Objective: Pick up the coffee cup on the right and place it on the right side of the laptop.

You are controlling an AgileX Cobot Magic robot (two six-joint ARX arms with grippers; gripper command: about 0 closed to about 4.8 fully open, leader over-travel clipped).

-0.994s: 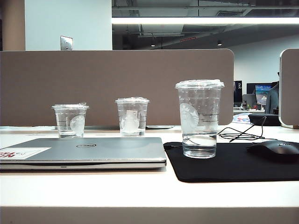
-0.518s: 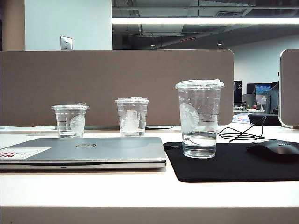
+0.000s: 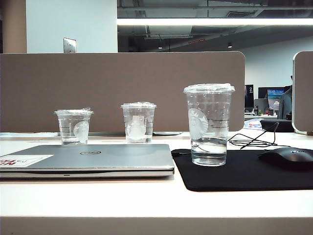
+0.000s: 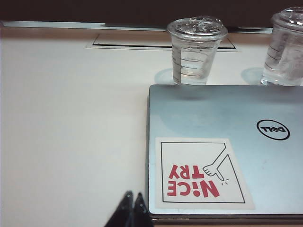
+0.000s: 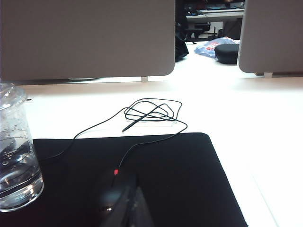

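Observation:
The coffee cup (image 3: 209,125), tall clear plastic with a flat lid, a white logo and some water in it, stands upright on the black mouse pad (image 3: 244,174), just right of the closed silver laptop (image 3: 93,157). Neither gripper shows in the exterior view. In the left wrist view my left gripper (image 4: 134,195) is shut and empty over the bare table, beside the laptop's (image 4: 227,118) sticker corner. My right gripper (image 5: 134,189) is shut and empty, held well above table height, with the coffee cup (image 5: 14,156) off to its side.
Two shorter clear cups (image 3: 74,126) (image 3: 138,122) stand behind the laptop, before a grey partition (image 3: 122,88). A black mouse (image 3: 288,157) sits on the pad's right end, its coiled cable (image 3: 252,141) lying behind. Another partition (image 3: 303,90) stands far right.

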